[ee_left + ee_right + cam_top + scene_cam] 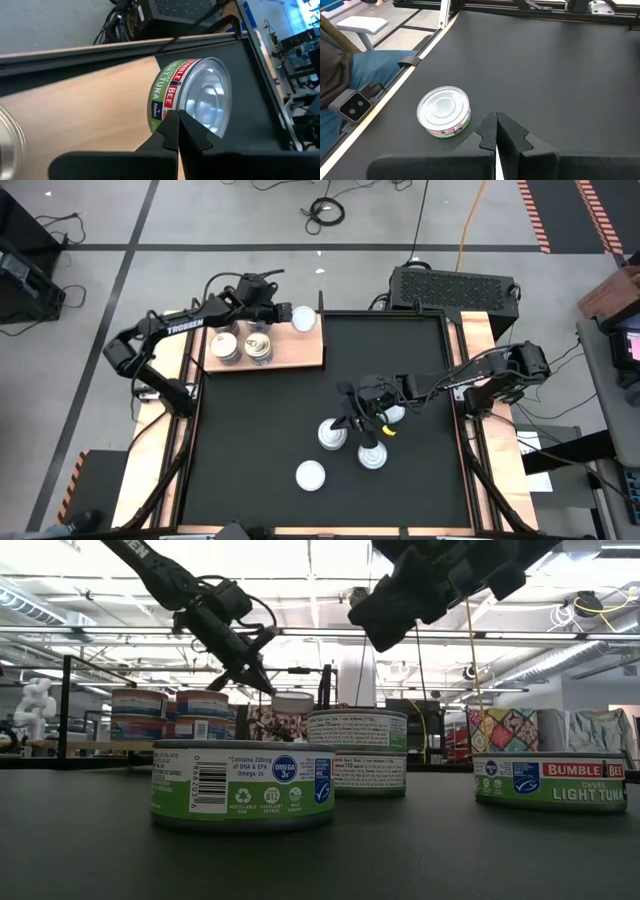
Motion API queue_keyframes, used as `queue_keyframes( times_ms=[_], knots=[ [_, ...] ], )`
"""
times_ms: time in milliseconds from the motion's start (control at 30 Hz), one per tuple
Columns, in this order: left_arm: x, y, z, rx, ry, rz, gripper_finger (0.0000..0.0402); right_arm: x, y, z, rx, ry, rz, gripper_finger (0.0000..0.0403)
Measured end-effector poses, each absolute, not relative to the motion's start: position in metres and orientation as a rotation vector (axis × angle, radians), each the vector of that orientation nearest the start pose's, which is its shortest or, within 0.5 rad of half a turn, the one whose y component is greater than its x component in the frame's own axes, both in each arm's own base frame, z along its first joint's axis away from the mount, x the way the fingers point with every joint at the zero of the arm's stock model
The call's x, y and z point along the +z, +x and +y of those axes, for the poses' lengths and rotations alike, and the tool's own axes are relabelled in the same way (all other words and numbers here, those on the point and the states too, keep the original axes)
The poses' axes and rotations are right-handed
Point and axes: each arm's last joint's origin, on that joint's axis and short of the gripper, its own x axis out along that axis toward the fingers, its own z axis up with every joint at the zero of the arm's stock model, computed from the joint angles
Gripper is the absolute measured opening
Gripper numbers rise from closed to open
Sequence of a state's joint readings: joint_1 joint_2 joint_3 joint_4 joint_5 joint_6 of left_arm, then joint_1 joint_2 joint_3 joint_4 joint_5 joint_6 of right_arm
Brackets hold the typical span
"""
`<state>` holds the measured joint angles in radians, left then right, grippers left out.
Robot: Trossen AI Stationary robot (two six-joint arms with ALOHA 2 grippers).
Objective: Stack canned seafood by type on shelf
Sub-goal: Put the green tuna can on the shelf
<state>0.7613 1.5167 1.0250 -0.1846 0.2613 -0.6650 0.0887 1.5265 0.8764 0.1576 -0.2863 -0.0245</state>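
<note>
A: Black counter (260, 450) first: three single tins and a stack of two stand on it, and your right end effector (357, 418), fingers pressed together and empty, hovers among them.

B: And the shelf (300, 355)?

A: Four stacks there, plus one tin (303, 319) at its far corner; your left end effector (177, 131), also closed and empty, sits just beside it.

B: So sorting's midway. You'll likely need to spread the right fingers over the nearest tin (333, 433).
</note>
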Motion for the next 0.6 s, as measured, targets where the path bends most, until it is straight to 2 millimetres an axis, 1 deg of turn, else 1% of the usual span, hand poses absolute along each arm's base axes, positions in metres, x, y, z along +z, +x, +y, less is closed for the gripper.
queue_keyframes(
  times_ms=[200,367,500,600],
  knots=[
    [0.252,0.238,0.234,0.692,-0.939,0.456,0.0000,0.221,0.322,0.030,0.360,0.018,0.490,0.0000],
    [0.266,0.236,0.248,0.672,-0.875,0.503,0.0000,0.221,0.322,0.025,0.350,0.020,0.494,0.0000],
    [0.264,0.238,0.260,0.643,-0.854,0.589,0.0000,0.220,0.323,0.022,0.341,0.019,0.496,0.0000],
    [0.264,0.241,0.270,0.613,-0.843,0.619,0.0000,0.220,0.323,0.019,0.331,0.022,0.499,0.0000]
  ],
)
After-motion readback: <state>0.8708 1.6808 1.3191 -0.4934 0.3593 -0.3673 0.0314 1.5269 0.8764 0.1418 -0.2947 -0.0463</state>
